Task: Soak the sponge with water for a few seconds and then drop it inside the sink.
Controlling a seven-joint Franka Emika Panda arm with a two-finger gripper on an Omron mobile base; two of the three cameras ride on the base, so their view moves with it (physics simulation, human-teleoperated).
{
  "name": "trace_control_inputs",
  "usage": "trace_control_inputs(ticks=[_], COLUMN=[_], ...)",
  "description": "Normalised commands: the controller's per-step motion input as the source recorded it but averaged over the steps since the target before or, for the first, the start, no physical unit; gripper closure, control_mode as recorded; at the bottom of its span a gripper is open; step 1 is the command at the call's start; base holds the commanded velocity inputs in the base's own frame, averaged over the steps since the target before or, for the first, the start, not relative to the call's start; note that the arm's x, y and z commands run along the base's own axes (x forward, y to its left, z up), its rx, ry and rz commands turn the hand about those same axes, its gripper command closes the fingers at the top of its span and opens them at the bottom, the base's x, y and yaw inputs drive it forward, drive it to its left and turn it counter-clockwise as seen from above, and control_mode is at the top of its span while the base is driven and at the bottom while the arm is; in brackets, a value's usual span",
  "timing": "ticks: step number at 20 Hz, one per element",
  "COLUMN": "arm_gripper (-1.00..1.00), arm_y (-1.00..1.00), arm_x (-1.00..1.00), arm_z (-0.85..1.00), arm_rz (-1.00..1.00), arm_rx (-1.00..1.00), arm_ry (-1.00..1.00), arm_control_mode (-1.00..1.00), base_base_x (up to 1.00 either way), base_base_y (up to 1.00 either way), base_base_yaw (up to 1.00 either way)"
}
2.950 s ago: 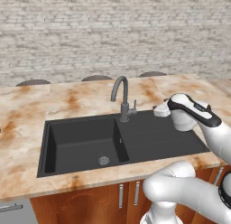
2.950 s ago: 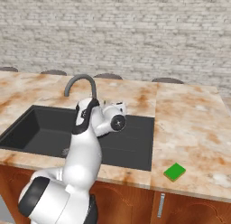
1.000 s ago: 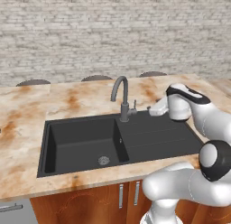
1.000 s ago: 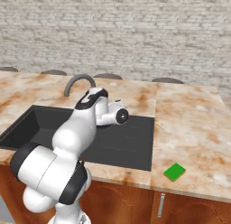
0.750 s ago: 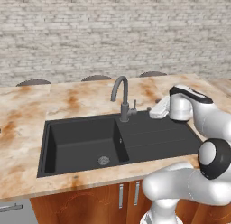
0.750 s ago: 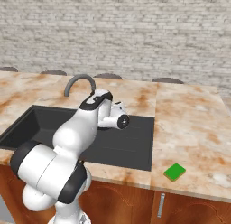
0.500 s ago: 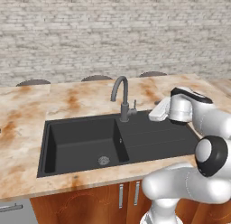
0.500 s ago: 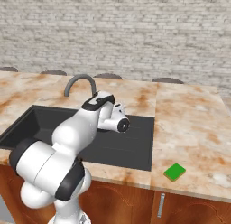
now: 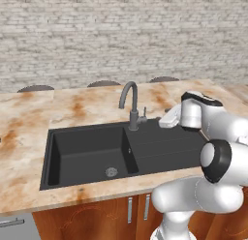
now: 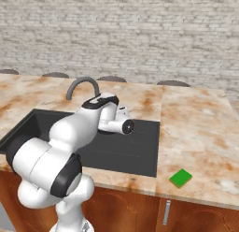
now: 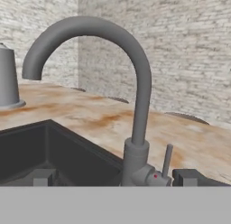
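Sink: large matte black rectangular sink (image 9: 160,149) set in a marbled beige-and-rust stone counter (image 9: 29,127) – deep basin on one side with a round metal drain (image 9: 111,172), flat drainboard on the other.
Faucet: grey curved metal faucet (image 11: 135,83) at the sink's back edge, between basin and drainboard, its spout arching over the basin; a thin lever (image 11: 167,159) stands up beside its base.
Gripper: white-bodied two-finger gripper (image 11: 115,177) above the sink's drainboard, level with the faucet's base and pointed at it; the dark fingertips (image 11: 187,176) stand wide apart, one on each side of the base, nothing between them.
Sponge: small bright green flat rectangular sponge (image 10: 180,177) on the counter past the drainboard end of the sink, near the front edge – well apart from the gripper.
Background: grey-white brick wall (image 10: 140,34) behind the sink.
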Motion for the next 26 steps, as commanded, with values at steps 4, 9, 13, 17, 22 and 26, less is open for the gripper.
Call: trace_control_inputs(ticks=[4, 9, 13, 17, 22, 26], arm_gripper=[-1.0, -1.0, -1.0, -1.0, -1.0, -1.0], arm_y=[0.0, 0.0, 0.0, 0.0, 0.0, 0.0], arm_x=[0.05, 0.01, 0.09, 0.16, 0.17, 0.07], arm_z=[0.0, -0.04, 0.0, 0.0, -0.02, -0.12], arm_rz=[0.0, 0.02, 0.02, 0.02, 0.0, 0.0], arm_rx=[0.01, 0.01, 0.01, 0.02, 0.02, 0.02], arm_ry=[0.0, 0.0, 0.0, 0.0, 0.0, 0.0], arm_control_mode=[-1.0, -1.0, -1.0, -1.0, -1.0, -1.0], base_base_x=[0.0, 0.0, 0.0, 0.0, 0.0, 0.0], base_base_y=[0.0, 0.0, 0.0, 0.0, 0.0, 0.0], base_base_yaw=[0.0, 0.0, 0.0, 0.0, 0.0, 0.0])
